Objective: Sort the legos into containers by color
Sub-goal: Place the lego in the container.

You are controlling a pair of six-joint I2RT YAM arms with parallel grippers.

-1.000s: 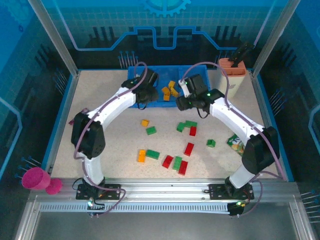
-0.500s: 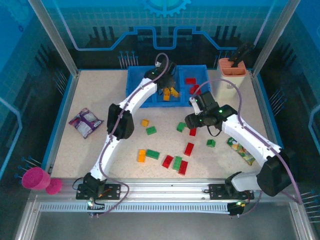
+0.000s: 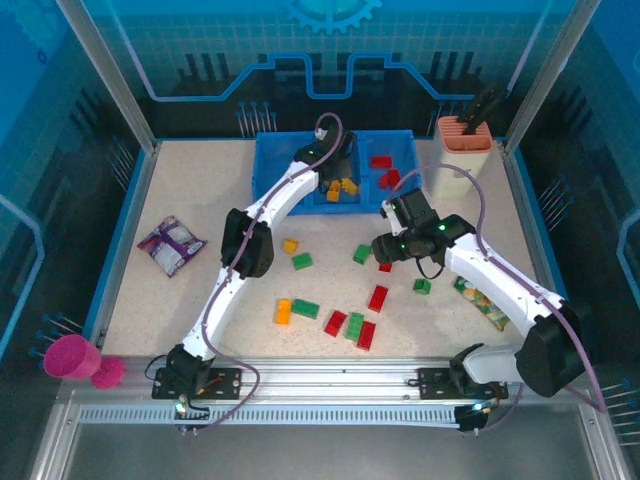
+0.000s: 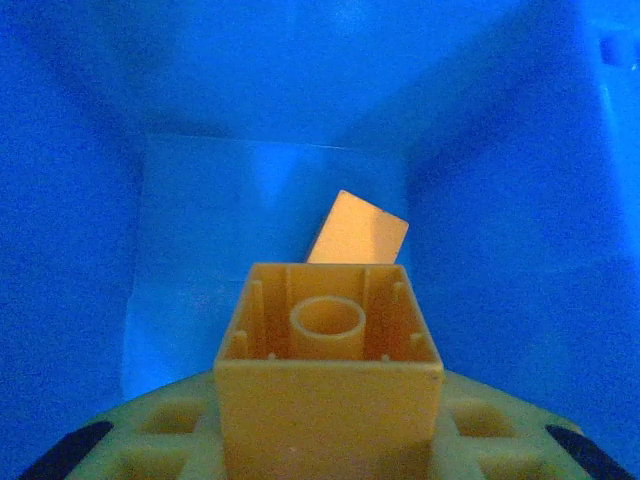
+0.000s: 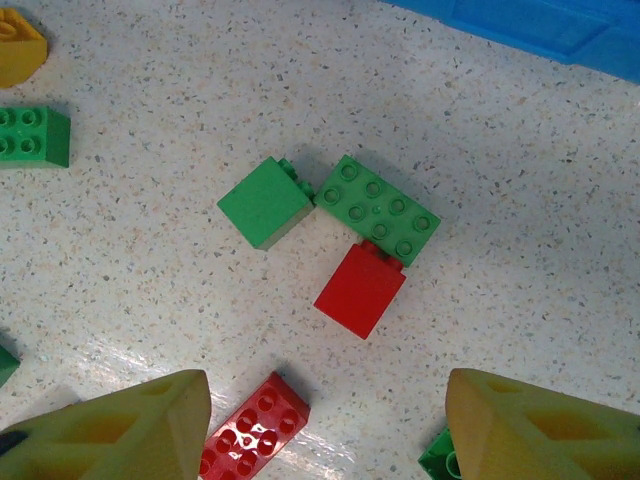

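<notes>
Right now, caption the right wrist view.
Open right gripper above a green lego, a longer green lego and a red lego, clustered.

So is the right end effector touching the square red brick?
Apart. The right wrist view shows bare table between the open end effector and the square red brick.

Robot lab cell: aluminium frame (image 3: 106, 75), blue panels (image 3: 200, 45).

The near orange brick (image 4: 328, 400) runs off the bottom edge.
</notes>
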